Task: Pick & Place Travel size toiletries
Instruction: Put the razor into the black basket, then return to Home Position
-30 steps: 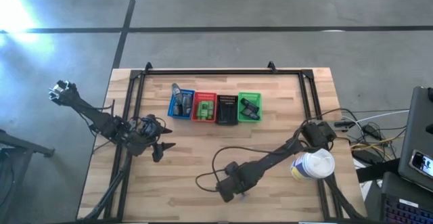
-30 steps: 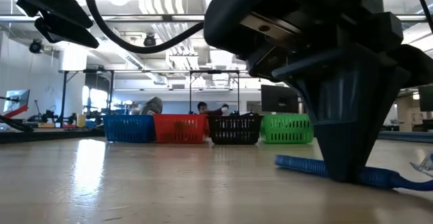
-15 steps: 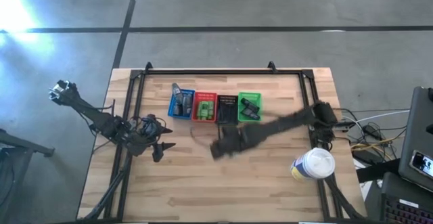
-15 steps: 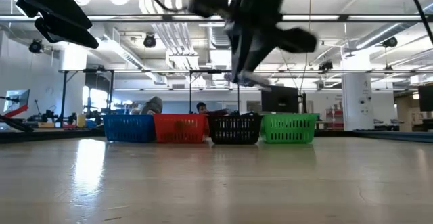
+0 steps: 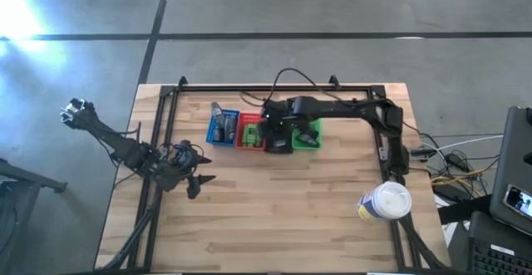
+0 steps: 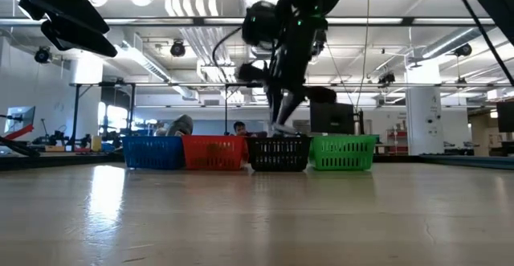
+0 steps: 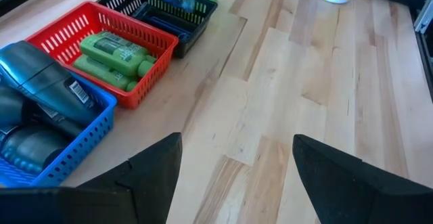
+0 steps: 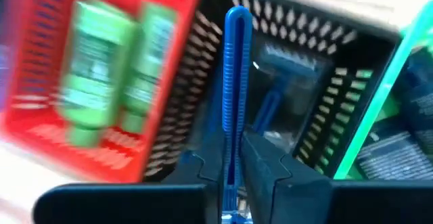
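My right gripper (image 5: 274,130) hangs over the black basket (image 5: 279,139) and is shut on a thin dark-blue razor (image 8: 234,82). Another blue razor (image 8: 287,60) lies inside that basket. Green tubes (image 7: 114,53) lie in the red basket (image 5: 251,131), grey bottles (image 7: 30,75) in the blue basket (image 5: 222,128), and black tubes (image 8: 396,143) in the green basket (image 5: 307,132). My left gripper (image 5: 199,184) is open and waits above the table's left side, touching nothing. My right gripper pinches the razor's ribbed handle (image 8: 232,158) between its two fingers (image 8: 270,166), which lie across it. The fingers come from above, pointing down at the black basket. The razor is lifted clear, and its rounded free end (image 8: 237,15) sticks out beyond the fingertips toward the basket.
The four baskets stand in a row near the table's far edge. A large white round tub (image 5: 384,202) stands near the right edge. A black frame (image 5: 170,100) runs along the far and side edges. Bare wood (image 5: 274,217) lies across the near half.
My right gripper has risen from the table near its near edge, where it was down on the razor, and swung toward the far edge until it hangs over the black basket. The razor has gone with it, lifted clear of the wood.
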`<state>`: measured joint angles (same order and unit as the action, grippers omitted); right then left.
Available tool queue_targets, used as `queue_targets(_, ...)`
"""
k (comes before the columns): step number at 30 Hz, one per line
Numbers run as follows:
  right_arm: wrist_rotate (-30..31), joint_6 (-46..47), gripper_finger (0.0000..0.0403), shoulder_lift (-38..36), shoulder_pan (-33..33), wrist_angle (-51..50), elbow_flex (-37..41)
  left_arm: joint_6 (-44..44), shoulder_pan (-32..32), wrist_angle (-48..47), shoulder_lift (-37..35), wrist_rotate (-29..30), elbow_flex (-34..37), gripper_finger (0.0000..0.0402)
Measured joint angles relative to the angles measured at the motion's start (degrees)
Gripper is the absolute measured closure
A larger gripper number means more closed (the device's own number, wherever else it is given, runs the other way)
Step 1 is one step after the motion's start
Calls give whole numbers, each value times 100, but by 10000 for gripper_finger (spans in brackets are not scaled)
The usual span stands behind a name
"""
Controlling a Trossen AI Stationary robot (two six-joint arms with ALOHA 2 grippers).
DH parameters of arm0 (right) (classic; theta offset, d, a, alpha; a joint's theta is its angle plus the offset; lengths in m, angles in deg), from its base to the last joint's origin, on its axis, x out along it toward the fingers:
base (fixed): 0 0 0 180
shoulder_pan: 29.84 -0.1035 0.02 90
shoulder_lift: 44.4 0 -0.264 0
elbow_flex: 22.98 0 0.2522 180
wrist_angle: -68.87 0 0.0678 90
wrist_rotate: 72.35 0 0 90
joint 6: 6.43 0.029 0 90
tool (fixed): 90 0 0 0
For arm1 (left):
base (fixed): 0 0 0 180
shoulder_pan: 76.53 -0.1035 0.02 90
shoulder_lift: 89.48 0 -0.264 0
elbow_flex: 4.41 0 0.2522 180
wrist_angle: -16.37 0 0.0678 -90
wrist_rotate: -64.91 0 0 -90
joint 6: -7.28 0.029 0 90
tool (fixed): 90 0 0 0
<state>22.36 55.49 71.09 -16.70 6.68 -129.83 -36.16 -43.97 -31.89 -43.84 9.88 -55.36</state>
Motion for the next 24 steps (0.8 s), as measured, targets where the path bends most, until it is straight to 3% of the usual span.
queue_targets(10,280,-148,277,185,-4,-201,18,-131,-115,1,-150,-59,-7,115)
queue_targets(15,282,-241,219,71,-17,-190,-18,273,-410,-4,-507,-82,-12,115)
queue_targets(24,596,-712,156,-266,-311,-59,-12,697,-1714,-439,-1721,-613,-101,115)
